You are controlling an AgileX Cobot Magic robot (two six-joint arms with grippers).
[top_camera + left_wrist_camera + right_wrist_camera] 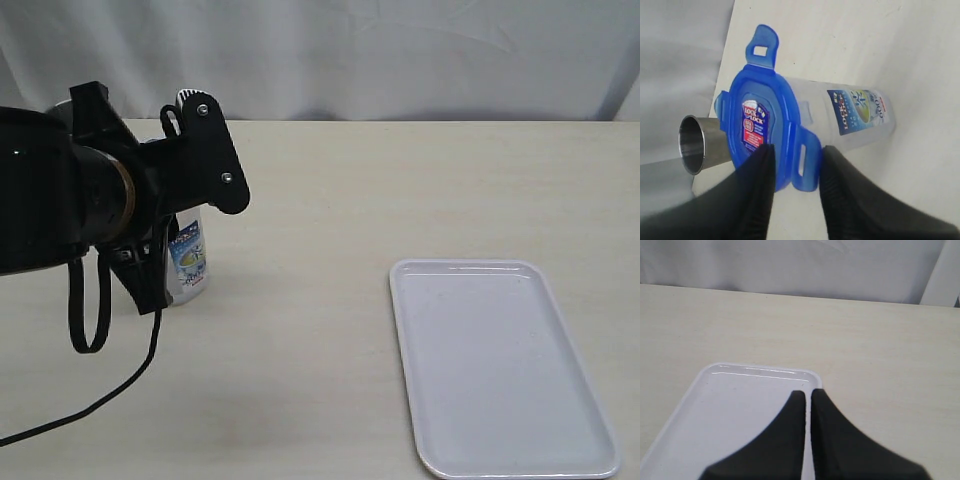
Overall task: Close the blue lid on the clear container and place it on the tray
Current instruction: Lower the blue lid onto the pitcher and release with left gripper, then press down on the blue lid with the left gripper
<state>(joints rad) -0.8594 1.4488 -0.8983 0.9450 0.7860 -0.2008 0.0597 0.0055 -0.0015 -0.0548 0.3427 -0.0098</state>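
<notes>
The clear container (855, 112) stands upright on the table with the blue lid (775, 100) sitting on its mouth. Two of the lid's flaps stick outward. My left gripper (798, 148) hovers over the lid's edge, open, its fingers (760, 170) astride one outstretched flap. In the exterior view only the container's labelled lower part (188, 262) shows below the left arm. The white tray (470, 266) lies at the right front, empty. My right gripper (808, 392) is shut and holds nothing, off the near side of the tray (730, 410).
A grey metal cup (697, 144) stands close beside the container, on the side toward the table's far edge. The bulky black left arm (120, 190) and its hanging cable (85, 320) fill the left of the exterior view. A white curtain closes the back.
</notes>
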